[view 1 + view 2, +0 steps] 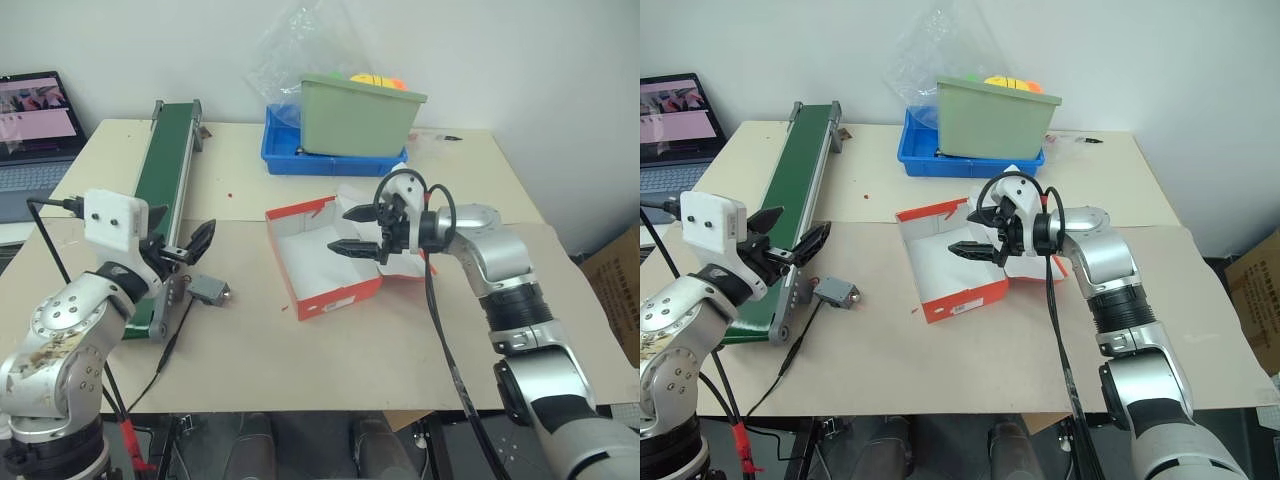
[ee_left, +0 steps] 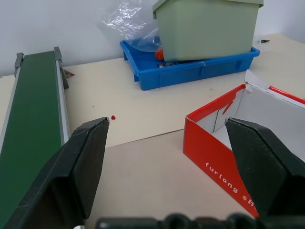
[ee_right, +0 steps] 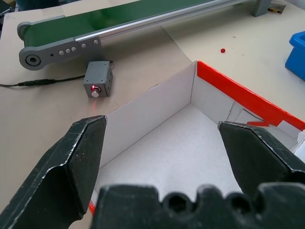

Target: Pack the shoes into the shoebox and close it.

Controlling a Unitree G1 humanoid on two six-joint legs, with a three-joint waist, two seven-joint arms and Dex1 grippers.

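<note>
1. Shoebox point(image 1: 325, 262) sits open on the desk point(image 1: 330, 350) in front of me, red outside and white inside, with its lid folded back on the far right side behind my right arm.
2. From the right wrist view I see a bare white floor in the box; no shoe lies in the part I can see, so by my reading packing has not begun.
3. I cannot spot the shoes in any of my views, so I can't say where they are.
4. My right gripper point(image 1: 361, 231) hangs over the box interior, fingers spread wide and nothing between them.
5. My left gripper point(image 1: 190, 244) hovers above the desk just beside the near end of the green conveyor point(image 1: 165, 170), well apart from the box, also spread wide and carrying nothing.
6. A small grey switch box point(image 1: 208, 290) lies on the desk between the conveyor and the shoebox; a green bin point(image 1: 360, 115) in a blue tray point(image 1: 285, 160) stands at the back.
7. As I judge it, everything is left: find both shoes, set them inside, then fold the lid over and press it shut.
</note>
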